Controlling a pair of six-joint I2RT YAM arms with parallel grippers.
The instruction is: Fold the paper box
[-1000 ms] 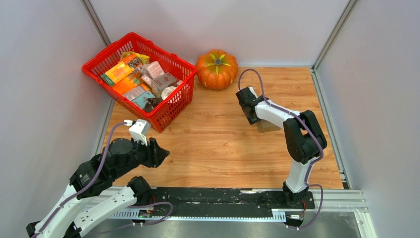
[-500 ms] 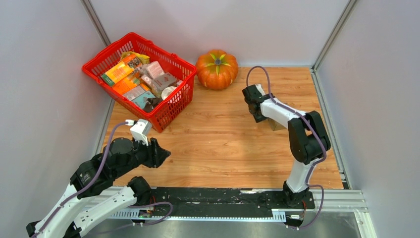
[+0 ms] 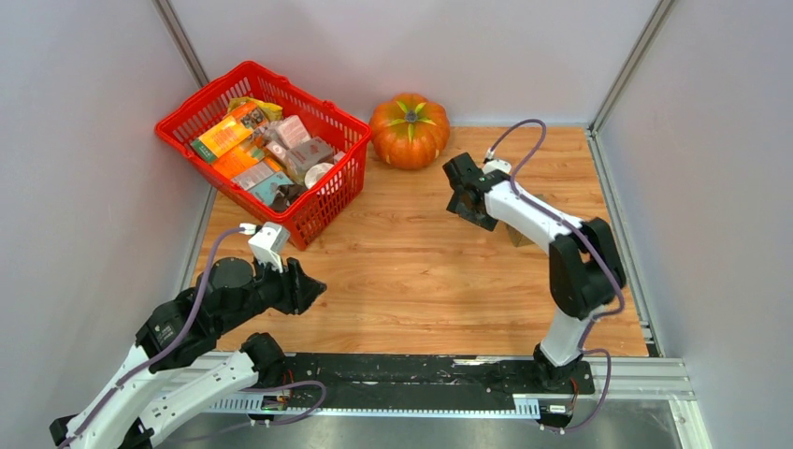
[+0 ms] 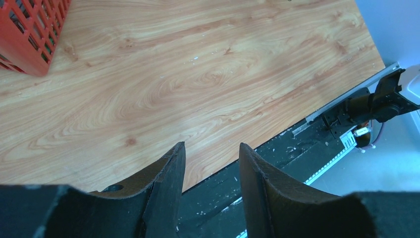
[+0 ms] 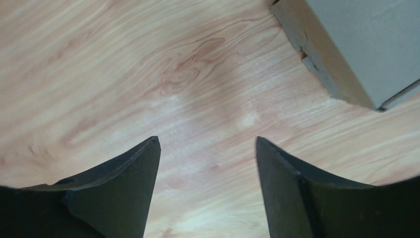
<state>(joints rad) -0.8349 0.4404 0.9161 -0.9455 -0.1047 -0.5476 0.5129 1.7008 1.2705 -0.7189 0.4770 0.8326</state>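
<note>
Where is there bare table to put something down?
Widest free patch: mid table, bordered by the red basket, left claw and right claw, reaching the front edge. Crowded at the back: basket, pumpkin, and paper box beside the right claw.

Brown paper box [image 5: 361,44], red basket [image 3: 332,192], orange pumpkin [image 3: 409,131]

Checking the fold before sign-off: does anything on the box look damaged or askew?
Yes. In the right wrist view, the paper box has a ragged, frayed nick in its side wall near the corner. Most of the box is out of frame.
</note>
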